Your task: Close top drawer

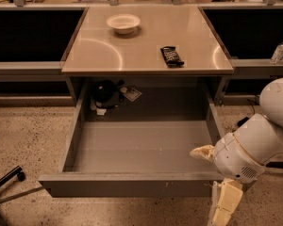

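The top drawer [132, 186] is pulled far out from under the tabletop. Its grey inside is bare but for a black object and a small card at the back left, and its plain front faces the camera near the bottom of the view, with small white scuffs right of centre. My gripper [208, 187] is at the drawer's front right corner, on the end of the white arm [247, 149]. One cream finger [203, 152] points left over the drawer's right side. The other finger [225, 204] hangs down in front of the drawer front's right end. The fingers stand apart and hold nothing.
On the tabletop [146, 60] are a white bowl [123, 22] and a black snack bar [171, 55]. A black object [104, 93] and a small card [131, 94] lie in the back left of the drawer. A water bottle [279, 50] stands at right. A black leg [7, 179] is on the floor at left.
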